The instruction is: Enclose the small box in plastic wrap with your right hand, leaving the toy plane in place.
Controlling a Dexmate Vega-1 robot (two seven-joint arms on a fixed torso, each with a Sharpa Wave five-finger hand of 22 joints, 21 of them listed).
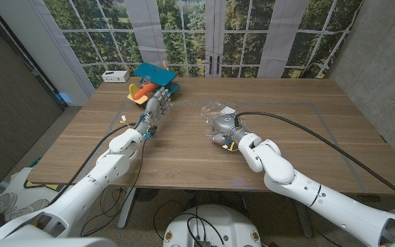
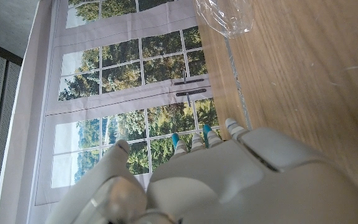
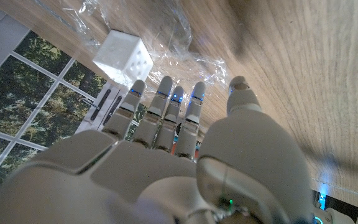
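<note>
A: Small box (image 3: 123, 58)?
B: White, on crinkled plastic wrap (image 3: 185, 59), just beyond right hand (image 1: 225, 129) fingertips; fingers extended, holding nothing.
A: Toy plane (image 1: 153, 81)?
B: Beyond left hand (image 1: 158, 107); grasp indeterminate.

From my right wrist camera, my right hand (image 3: 185, 155) reaches toward the small white box (image 3: 123, 57), fingers apart, fingertips (image 3: 166, 83) at the edge of crinkled plastic wrap (image 3: 188, 59) on the wooden table (image 3: 303, 74).
</note>
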